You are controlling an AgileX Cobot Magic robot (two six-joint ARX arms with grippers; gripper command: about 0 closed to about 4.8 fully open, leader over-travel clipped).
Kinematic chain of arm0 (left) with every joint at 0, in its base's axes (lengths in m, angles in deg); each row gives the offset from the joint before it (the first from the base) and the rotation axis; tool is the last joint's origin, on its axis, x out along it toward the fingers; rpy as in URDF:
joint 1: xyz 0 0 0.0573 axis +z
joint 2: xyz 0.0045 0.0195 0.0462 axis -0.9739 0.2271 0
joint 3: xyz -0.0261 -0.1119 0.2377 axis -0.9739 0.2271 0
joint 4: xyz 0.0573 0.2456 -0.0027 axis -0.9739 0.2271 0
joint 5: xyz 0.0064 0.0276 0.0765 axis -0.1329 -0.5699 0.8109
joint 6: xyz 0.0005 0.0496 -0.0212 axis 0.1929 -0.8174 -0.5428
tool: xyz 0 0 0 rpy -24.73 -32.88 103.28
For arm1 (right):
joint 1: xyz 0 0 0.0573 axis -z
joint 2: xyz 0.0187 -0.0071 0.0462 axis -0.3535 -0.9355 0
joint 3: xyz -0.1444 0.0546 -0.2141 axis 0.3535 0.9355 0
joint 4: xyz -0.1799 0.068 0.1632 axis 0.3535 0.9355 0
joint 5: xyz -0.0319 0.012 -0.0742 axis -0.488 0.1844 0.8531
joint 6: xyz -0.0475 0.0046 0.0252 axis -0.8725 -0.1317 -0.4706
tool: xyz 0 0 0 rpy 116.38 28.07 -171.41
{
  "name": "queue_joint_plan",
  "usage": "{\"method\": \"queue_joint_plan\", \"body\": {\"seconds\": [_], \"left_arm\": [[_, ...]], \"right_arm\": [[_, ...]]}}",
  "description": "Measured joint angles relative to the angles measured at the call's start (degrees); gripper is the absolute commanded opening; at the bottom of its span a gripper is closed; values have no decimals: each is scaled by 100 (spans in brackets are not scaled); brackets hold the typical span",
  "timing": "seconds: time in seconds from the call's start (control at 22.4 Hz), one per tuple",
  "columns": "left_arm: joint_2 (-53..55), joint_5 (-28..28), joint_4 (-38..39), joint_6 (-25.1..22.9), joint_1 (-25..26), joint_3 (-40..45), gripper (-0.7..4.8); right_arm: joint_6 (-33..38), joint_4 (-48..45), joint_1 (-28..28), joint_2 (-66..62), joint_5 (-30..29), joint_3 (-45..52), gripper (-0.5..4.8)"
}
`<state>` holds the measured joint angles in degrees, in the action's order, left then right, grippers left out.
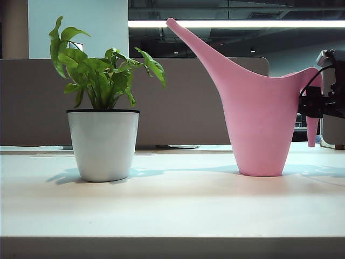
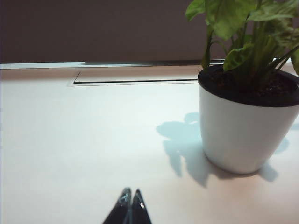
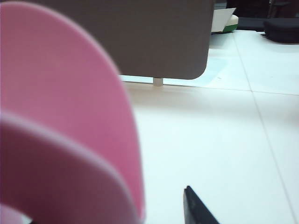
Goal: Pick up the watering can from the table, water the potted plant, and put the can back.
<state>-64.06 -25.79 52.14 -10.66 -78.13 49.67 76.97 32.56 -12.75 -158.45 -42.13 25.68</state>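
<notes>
A grey-brown partition panel [image 1: 183,102] with a rounded upper corner spans the background. Above it, a long fluorescent light strip [image 1: 237,24] runs beneath a dark ceiling [image 1: 237,9]; a pale wall [image 1: 91,27] rises at left.

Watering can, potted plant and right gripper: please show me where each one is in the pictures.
watering can [image 1: 259,118], exterior view, on the middle of its pink body.
potted plant [image 1: 103,143], exterior view, on the white pot wall.
right gripper [image 1: 322,103], exterior view, on its black body beside the can's handle.
</notes>
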Motion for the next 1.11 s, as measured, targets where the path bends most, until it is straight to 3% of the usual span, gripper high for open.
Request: {"method": "queue_joint_plan", "body": {"seconds": [0.04, 0.27, 0.36, 1.11], "left_arm": [[0, -2, 13, 0, 0, 0, -5], [0, -2, 26, 0, 0, 0, -5], [0, 0, 26, 0, 0, 0, -5], [0, 0, 33, 0, 0, 0, -5]], "right_arm": [[9, 15, 9, -7, -2, -9, 139], [11, 74, 13, -7, -50, -11, 132], [11, 50, 13, -9, -50, -11, 104], [-592, 76, -92, 922, 317, -431, 103]]}}
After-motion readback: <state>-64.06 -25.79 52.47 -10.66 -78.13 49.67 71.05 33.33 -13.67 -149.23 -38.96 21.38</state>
